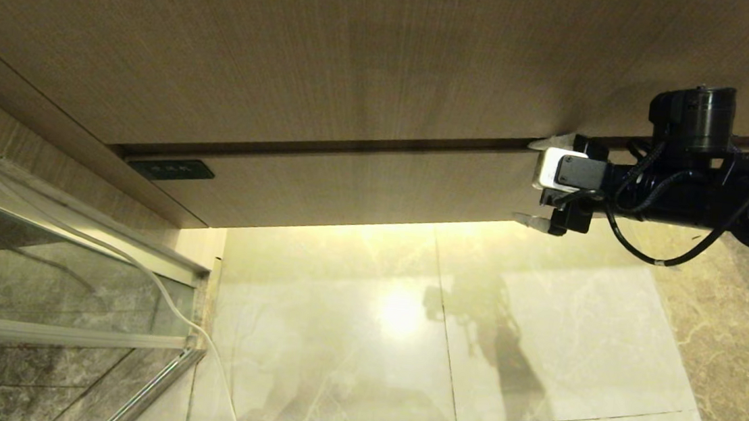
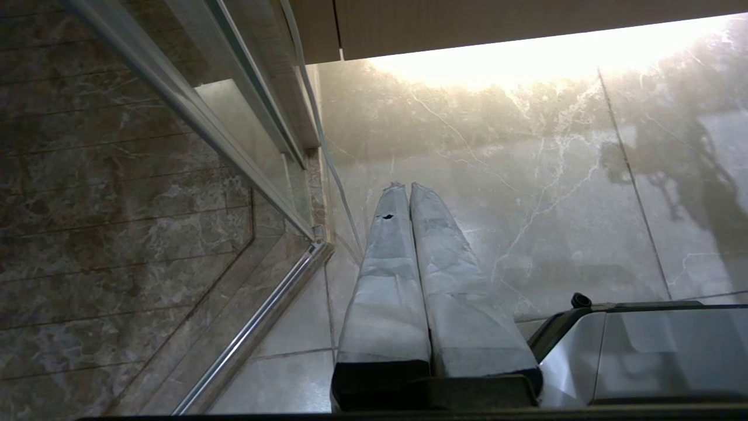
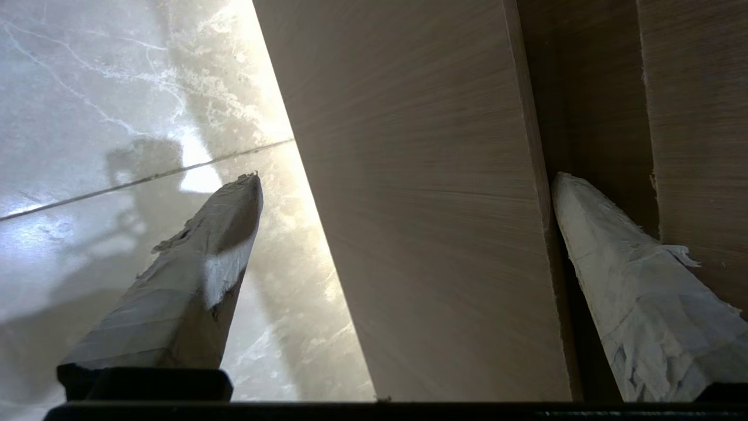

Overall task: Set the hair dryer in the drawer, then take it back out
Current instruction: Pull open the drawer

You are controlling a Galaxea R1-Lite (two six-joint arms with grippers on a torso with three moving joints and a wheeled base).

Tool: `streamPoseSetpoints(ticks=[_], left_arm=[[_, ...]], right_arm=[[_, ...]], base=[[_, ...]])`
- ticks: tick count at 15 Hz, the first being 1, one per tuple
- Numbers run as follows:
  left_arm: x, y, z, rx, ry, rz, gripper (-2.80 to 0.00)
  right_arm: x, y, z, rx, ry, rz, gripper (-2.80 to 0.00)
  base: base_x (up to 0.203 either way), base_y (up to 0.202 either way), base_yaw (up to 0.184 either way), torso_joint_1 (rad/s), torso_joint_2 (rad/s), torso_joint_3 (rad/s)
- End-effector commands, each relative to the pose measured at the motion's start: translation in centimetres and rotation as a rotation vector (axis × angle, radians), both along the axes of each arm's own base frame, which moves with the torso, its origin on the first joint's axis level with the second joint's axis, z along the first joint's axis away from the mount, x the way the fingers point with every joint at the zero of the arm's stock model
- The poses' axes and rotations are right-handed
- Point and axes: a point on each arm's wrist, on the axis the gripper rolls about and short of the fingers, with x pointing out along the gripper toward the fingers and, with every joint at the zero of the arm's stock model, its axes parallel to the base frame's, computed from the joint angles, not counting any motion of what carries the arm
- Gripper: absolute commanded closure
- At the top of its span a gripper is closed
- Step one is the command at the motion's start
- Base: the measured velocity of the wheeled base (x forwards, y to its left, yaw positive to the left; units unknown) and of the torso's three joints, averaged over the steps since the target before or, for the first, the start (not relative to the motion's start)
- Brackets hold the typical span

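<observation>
Right pincer (image 1: 531,181) is spread wide across the drawer (image 1: 363,189) front's right end; only the left wrist view shows the left pincer (image 2: 403,186) pressed shut.

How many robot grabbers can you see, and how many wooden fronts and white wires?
Robot grippers: 2, the right gripper open across the drawer front, the left gripper shut above the floor.
Wood-grain fronts: 2, the drawer and the taller panel above it.
White cords: 1, the white cord by the glass.
Total: 5
</observation>
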Motion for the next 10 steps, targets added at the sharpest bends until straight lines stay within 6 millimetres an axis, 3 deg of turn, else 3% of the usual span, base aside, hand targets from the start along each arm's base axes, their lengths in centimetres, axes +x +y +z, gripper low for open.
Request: streamPoseSetpoints(ticks=[1, 10], left_arm=[[0.0, 0.0, 0.0, 0.000, 0.000, 0.001, 0.00], [0.0, 0.0, 0.0, 0.000, 0.000, 0.001, 0.00]], right_arm=[[-0.2, -0.1, -0.3, 0.015, 0.069, -0.071, -2.80], [-1.8, -0.6, -0.7, 0.006, 0.200, -0.117, -2.80]], base=[[0.000, 0.000, 0.000, 0.000, 0.00, 0.000], [0.000, 0.000, 0.000, 0.000, 0.00, 0.000]])
